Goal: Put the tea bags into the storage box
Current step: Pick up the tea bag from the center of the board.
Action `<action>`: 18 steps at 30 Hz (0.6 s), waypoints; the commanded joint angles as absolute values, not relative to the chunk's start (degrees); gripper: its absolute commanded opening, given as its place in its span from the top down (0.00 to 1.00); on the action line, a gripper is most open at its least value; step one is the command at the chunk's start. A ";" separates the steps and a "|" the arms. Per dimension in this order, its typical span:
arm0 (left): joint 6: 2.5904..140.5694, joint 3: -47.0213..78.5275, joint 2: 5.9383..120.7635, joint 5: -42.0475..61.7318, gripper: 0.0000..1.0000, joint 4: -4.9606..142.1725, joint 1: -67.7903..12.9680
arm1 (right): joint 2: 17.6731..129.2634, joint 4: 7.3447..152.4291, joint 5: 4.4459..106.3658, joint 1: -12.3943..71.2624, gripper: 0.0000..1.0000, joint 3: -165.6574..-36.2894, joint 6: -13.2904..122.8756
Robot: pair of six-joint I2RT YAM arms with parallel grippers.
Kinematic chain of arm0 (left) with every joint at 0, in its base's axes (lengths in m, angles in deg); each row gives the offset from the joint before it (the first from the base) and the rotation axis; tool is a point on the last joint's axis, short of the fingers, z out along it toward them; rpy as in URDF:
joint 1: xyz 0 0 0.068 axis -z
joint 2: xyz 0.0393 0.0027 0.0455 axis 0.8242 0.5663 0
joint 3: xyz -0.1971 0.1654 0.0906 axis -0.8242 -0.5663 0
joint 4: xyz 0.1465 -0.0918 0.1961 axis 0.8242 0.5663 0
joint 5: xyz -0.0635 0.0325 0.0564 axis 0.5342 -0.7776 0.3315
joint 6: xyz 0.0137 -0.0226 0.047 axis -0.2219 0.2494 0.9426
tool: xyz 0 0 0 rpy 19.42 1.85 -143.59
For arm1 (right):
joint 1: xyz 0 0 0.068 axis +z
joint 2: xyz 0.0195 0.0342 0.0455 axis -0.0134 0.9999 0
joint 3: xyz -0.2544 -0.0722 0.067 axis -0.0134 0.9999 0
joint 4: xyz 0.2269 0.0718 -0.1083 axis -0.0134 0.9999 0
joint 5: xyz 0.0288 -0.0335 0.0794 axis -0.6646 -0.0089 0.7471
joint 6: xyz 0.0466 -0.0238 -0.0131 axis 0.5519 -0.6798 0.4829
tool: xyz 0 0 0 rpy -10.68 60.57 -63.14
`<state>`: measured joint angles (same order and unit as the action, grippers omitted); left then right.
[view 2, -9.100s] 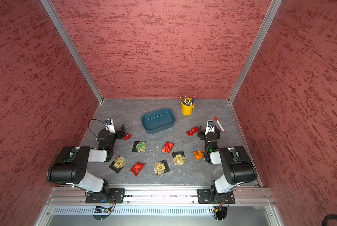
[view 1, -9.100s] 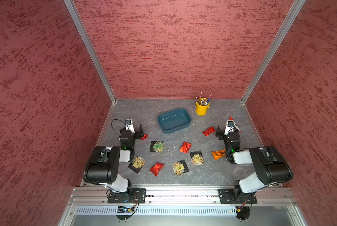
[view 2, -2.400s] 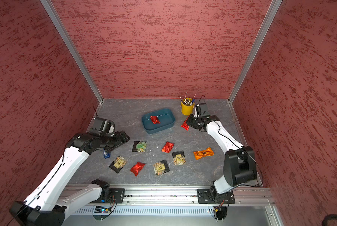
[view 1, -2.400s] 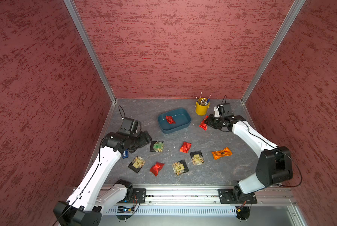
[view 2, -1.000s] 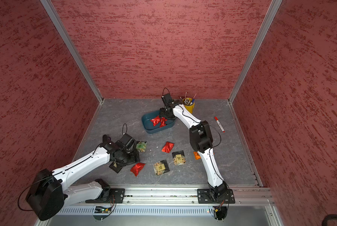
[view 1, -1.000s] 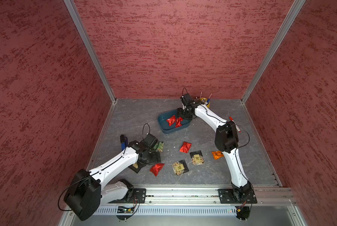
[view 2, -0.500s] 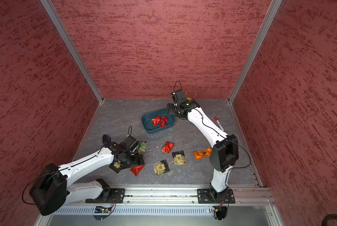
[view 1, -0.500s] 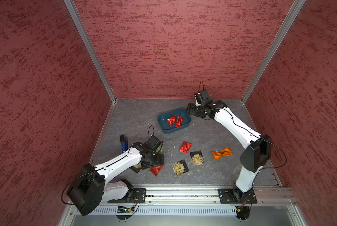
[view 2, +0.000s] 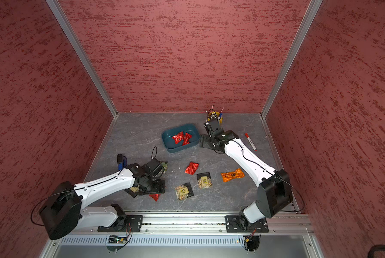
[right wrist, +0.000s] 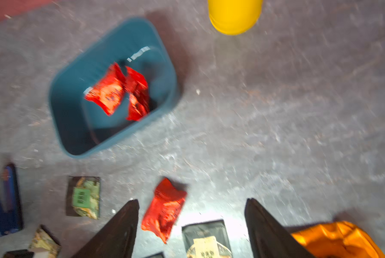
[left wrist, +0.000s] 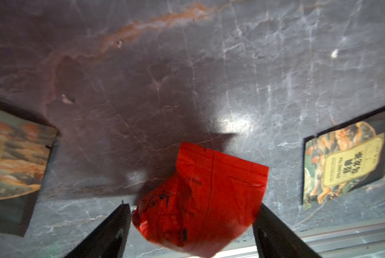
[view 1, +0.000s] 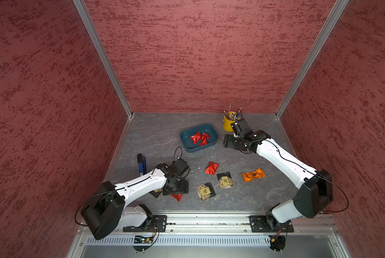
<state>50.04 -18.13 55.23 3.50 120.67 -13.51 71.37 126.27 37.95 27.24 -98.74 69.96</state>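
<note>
Inside box (view 1: 186, 143), 2 tea bags (view 1: 196, 137); L fingers (left wrist: 111, 234) straddle red sachet (left wrist: 200, 194).

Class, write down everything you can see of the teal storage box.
The storage box is a shallow dark teal plastic tub, rectangular with rounded corners, open-topped. It stands flat on the grey marbled table, towards the back, near the yellow pencil cup. Two crinkled red foil sachets lie inside, touching each other.
</note>
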 commanded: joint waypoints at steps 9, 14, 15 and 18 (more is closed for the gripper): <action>50.13 -14.82 57.98 0.51 0.37 122.44 -12.19 | 58.27 133.35 31.61 25.54 0.10 -89.13 77.53; 50.08 -13.78 56.78 -0.09 0.46 123.22 -12.16 | 52.93 135.61 32.15 24.27 0.07 -83.64 81.41; 50.12 -13.50 56.66 -0.23 0.49 123.24 -12.13 | 51.86 136.09 32.07 24.27 0.07 -82.43 82.36; 50.37 -13.10 56.82 -0.33 0.55 122.65 -12.18 | 48.91 136.47 32.24 24.02 0.06 -78.82 84.51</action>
<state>49.99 -14.52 57.59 0.75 122.57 -12.42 51.24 134.22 33.54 24.53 -80.86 80.83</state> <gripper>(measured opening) 0.456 0.943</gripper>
